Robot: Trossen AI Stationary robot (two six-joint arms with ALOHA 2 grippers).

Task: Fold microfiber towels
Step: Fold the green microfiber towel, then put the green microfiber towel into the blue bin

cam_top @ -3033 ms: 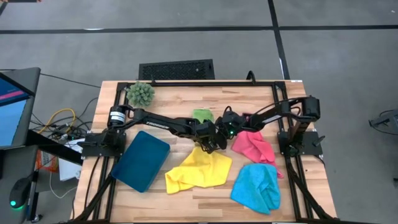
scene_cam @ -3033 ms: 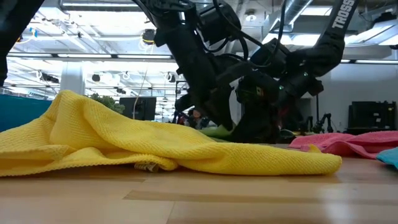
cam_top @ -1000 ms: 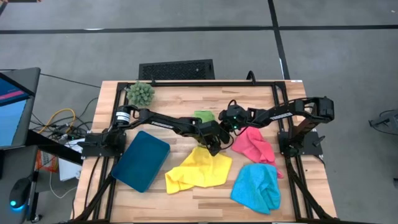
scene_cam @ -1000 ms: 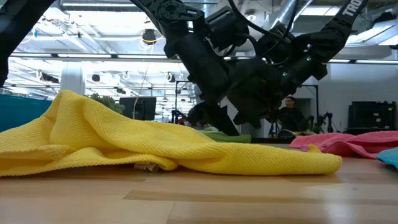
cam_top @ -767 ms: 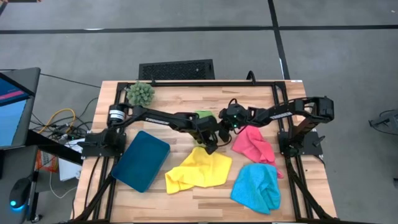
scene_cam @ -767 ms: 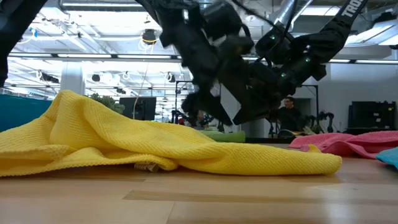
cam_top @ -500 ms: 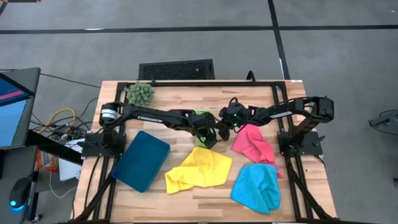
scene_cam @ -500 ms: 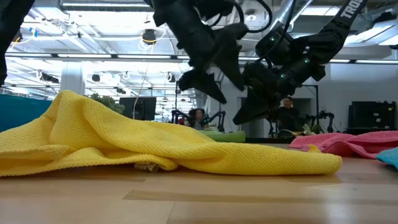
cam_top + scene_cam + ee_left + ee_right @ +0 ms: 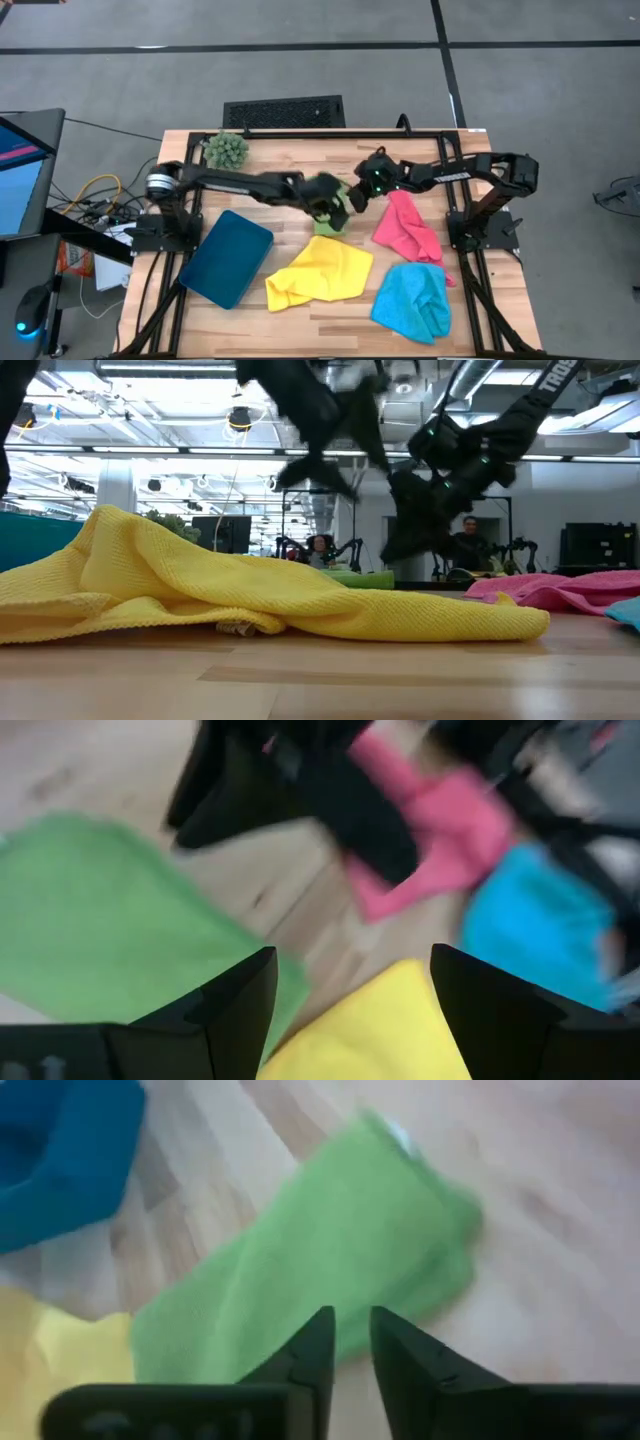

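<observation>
Green towel [image 9: 331, 222] half under arms

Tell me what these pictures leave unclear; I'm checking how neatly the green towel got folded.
- Green towel, high view: mostly covered by the left gripper; its full outline is hidden.
- Green towel, low view: only a thin strip shows behind the yellow towel.
- Green towel, both wrist views: motion blur hides its edges and layers.
- Right gripper: empty, but motion blur leaves the gap between its fingers unclear.
</observation>
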